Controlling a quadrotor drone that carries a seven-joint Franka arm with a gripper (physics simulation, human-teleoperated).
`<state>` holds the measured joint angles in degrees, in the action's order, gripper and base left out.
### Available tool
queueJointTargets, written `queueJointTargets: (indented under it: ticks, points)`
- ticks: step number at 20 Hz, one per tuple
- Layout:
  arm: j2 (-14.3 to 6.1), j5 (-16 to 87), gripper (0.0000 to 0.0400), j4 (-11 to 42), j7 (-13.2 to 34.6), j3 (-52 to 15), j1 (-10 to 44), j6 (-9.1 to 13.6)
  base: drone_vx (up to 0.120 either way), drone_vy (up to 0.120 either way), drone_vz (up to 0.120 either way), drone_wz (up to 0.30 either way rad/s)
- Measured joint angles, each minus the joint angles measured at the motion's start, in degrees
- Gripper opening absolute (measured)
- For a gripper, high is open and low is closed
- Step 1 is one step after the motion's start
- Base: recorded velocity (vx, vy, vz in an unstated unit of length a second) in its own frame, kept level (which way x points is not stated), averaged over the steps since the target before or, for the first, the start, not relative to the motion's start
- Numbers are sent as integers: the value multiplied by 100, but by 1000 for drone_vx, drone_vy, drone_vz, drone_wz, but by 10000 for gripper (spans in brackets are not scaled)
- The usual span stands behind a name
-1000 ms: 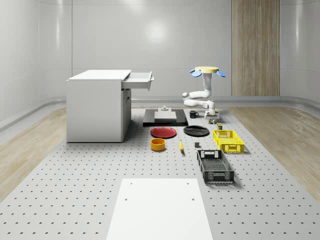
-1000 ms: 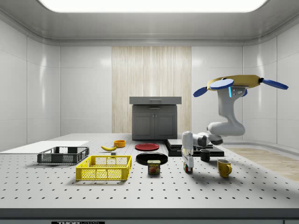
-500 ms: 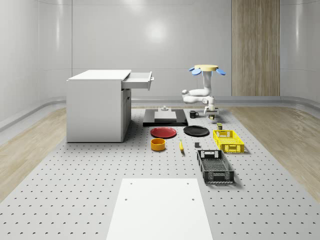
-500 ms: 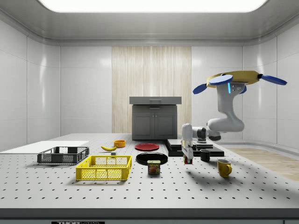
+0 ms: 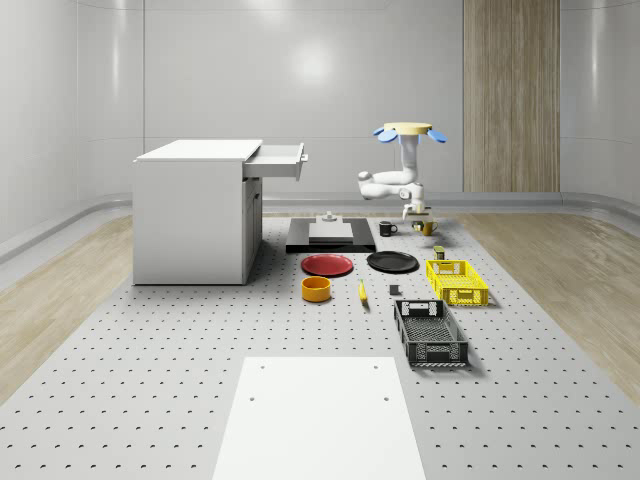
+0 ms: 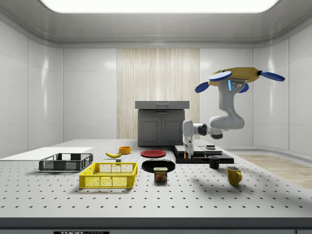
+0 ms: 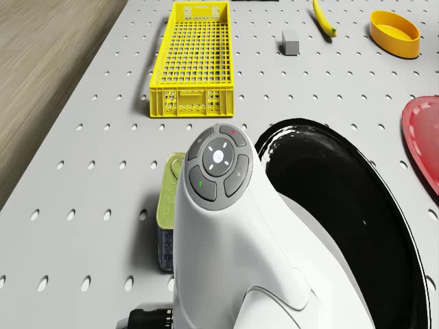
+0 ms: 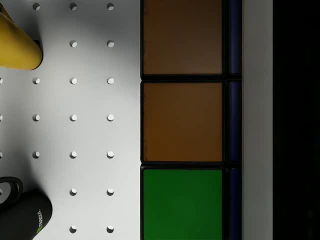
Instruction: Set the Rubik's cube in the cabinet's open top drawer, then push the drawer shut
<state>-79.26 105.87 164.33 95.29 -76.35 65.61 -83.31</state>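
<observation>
Side view: the drone [image 6: 239, 78] hovers above the table [image 6: 204, 200] near the mugs, its gripper [image 6: 187, 155] clamped on the Rubik's cube [image 8: 182, 120], carried clear of the surface. The cabinet [image 5: 195, 210] stands well apart, its top drawer [image 5: 278, 160] open; placing and closing remain.

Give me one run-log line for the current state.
drone: hovering over table near mugs | end effector: shut on Rubik's cube, clear of table | top drawer: open, cube not in yet
</observation>
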Motion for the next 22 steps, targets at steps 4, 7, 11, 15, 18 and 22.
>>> queueJointTargets:
  ticks: [4, 7, 11, 15, 18, 22]
  points:
    - [-60, -40, 325, -2, 15, -25, 17, -52, 120, -120, 120, 0]
    - [-105, -63, 325, -3, 26, -38, 29, -92, 120, -120, 120, 0]
    - [-162, -91, 325, -6, 39, -51, 44, -145, 120, -120, 120, 0]
    - [-217, -115, 325, -9, 50, -61, 57, -196, 40, -120, 120, 0]
    - [-256, -133, 325, -10, 59, -69, 67, -233, 0, -120, 120, 0]
    - [-307, -155, 325, -13, 69, -77, 80, -280, 0, -80, 120, 0]
